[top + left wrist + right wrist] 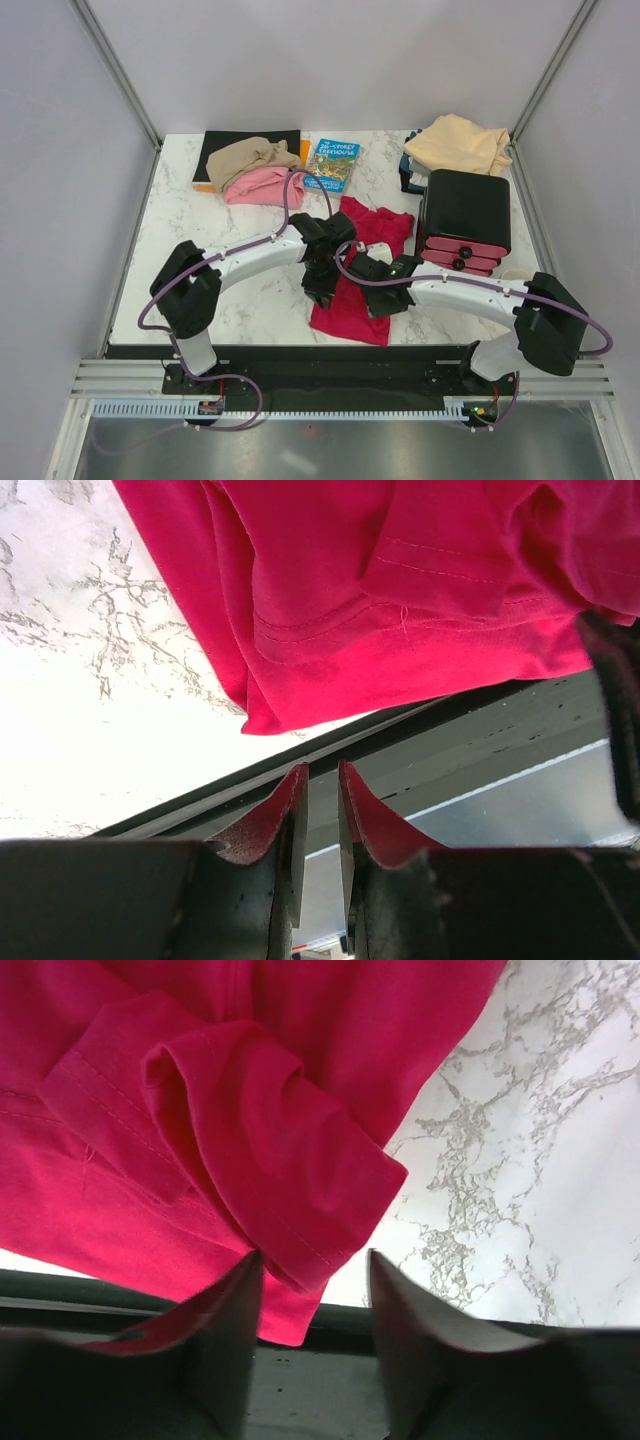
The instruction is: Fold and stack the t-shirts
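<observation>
Crimson t-shirt (350, 318) lies rumpled at centre-front of the table (227, 320), a white marble-look top w/ a dark rail (300, 352) along the near edge. The shirt's lower hem reaches that edge, and both arms are over it. Room: plain pale walls (330, 60) on three sides, aluminium posts (120, 75) running up from the back corners.

Back left, the tan-brown t-shirt (250, 155) is bunched on a black mat (285, 137). The pink t-shirt (255, 187) is bunched just in front, touching it. A blue book (333, 163) lies flat beside them. In the back right corner the peach-cream t-shirt (460, 143) is heaped on sth dark; can't tell what.

Containers: a black drawer unit (465, 205) stands just right of the crimson t-shirt. Its pink drawer fronts (458, 255) are pushed in, so contents are hidden.

Left end effector (322, 770): fingers close together w/ a thin gap and nothing in it, above the crimson shirt's left edge. Right end effector (310, 1260): fingers about half open, w/ a folded sleeve hem sitting between the tips. The hem is probably brushing one finger but isn't pinched.
</observation>
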`<control>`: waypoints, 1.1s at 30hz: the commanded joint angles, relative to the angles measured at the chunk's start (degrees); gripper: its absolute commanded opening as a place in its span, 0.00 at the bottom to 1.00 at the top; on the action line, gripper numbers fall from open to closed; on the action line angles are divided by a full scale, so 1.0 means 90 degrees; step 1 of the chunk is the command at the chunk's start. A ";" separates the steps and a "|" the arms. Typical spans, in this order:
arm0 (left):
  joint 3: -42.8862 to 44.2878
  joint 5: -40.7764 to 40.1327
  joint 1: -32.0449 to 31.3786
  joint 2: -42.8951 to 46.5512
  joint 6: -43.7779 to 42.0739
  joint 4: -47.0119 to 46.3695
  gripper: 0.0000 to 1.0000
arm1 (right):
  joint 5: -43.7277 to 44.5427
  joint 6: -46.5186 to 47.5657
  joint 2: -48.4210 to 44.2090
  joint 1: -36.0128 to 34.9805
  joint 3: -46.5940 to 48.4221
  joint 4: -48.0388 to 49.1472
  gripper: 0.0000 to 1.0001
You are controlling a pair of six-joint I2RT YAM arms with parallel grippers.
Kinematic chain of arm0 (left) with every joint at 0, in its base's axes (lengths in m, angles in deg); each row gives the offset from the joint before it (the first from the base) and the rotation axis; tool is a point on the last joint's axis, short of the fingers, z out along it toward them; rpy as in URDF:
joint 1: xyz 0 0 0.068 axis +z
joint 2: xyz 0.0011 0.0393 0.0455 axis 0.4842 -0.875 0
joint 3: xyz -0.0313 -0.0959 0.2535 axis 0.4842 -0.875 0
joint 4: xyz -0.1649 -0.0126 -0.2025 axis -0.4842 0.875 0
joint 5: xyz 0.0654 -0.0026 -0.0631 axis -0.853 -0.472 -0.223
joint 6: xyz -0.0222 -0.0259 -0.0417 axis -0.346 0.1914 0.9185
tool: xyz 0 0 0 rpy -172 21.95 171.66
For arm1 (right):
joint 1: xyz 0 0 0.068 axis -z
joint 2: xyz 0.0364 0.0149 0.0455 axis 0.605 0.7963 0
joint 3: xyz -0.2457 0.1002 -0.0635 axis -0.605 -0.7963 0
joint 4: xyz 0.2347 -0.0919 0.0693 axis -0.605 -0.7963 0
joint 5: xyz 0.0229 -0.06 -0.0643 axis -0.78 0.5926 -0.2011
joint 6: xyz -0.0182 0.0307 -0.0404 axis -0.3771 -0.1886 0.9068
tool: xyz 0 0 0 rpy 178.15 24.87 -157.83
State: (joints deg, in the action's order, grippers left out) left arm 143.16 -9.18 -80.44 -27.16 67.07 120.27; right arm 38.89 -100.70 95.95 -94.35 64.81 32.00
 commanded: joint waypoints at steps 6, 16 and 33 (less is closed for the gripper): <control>0.0388 0.0154 -0.0071 -0.0163 -0.0240 -0.0087 0.25 | 0.0228 0.0061 0.0172 0.0009 0.0469 0.0124 0.10; 0.0047 0.0173 -0.0071 -0.0261 -0.0220 -0.0146 0.04 | 0.0267 0.0344 0.0357 0.0019 0.1201 -0.0217 0.00; -0.0286 -0.0227 -0.0061 0.0149 -0.0162 -0.0185 0.02 | 0.0306 0.0764 0.0562 0.0302 0.1739 -0.0276 0.00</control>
State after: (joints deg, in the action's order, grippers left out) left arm 141.35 -9.09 -78.95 -27.86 66.14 117.48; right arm 39.61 -96.39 100.39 -92.91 74.80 22.30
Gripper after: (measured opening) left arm 0.025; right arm 0.007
